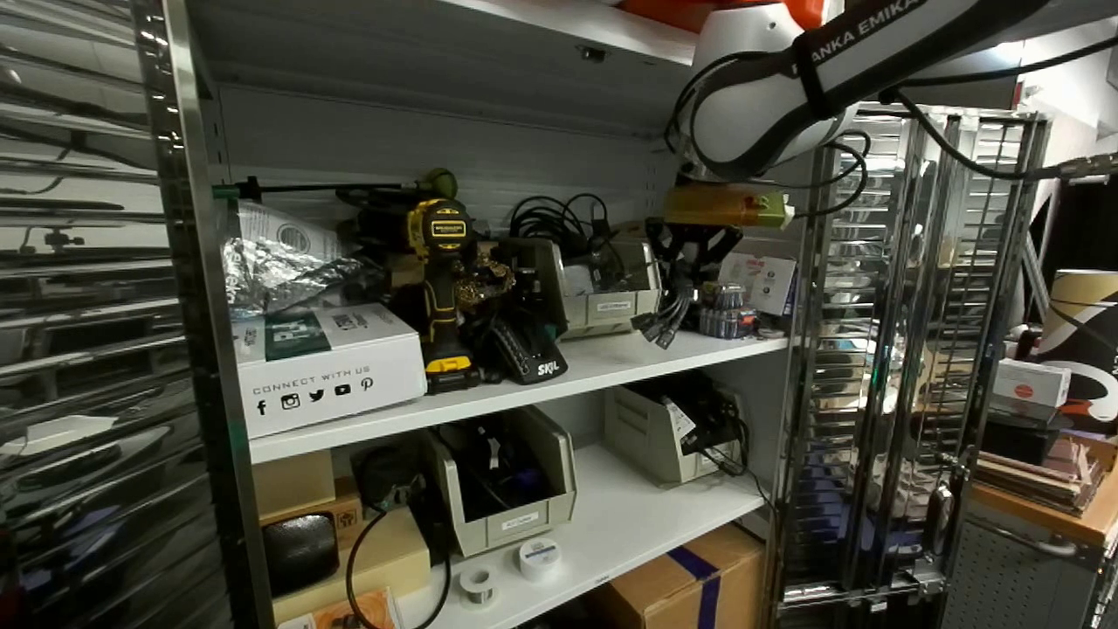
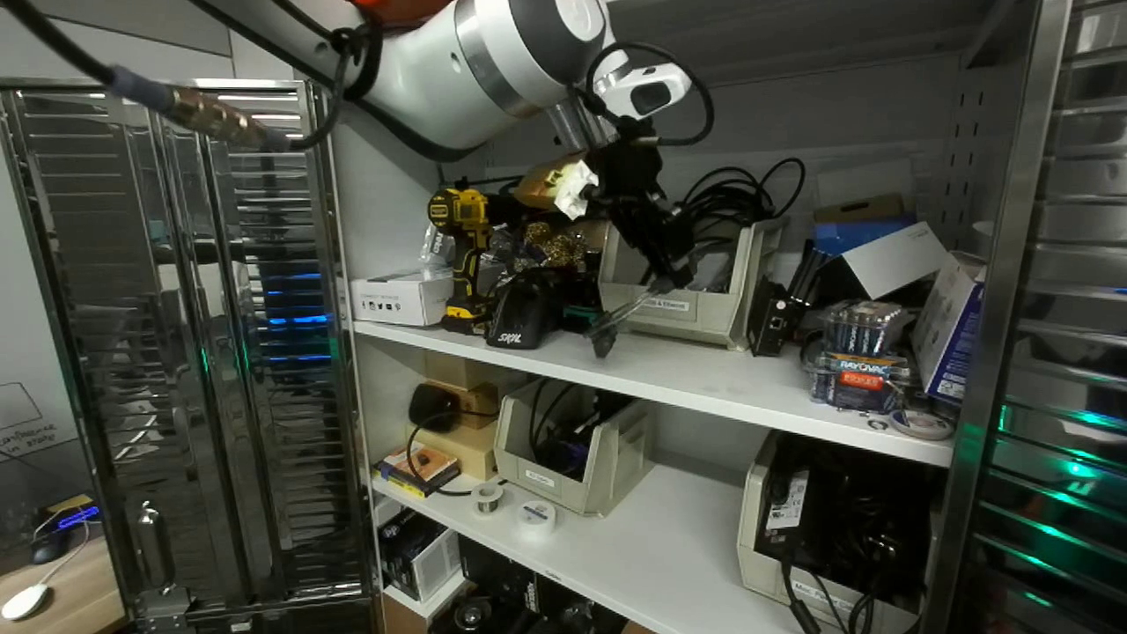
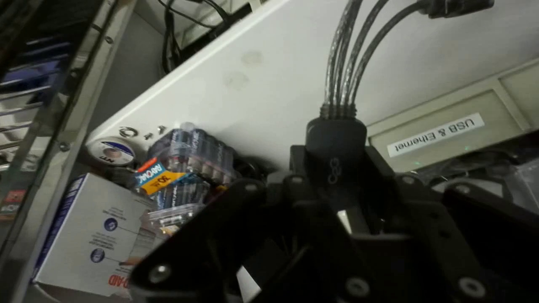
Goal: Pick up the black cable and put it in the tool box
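The black cable has a flat black head and several grey braided leads with dark plugs. It shows in the wrist view, and its leads hang down in both exterior views. My gripper is shut on the cable's head, with a finger on each side. In both exterior views the gripper is over the upper shelf, in front of a grey bin labelled USB & Ethernet. This label also shows in the wrist view. I cannot tell which container is the tool box.
Battery packs and a white box stand at one end of the upper shelf. A yellow drill and a white carton are at the other. Grey bins stand on the lower shelf. Metal shutters flank the cabinet.
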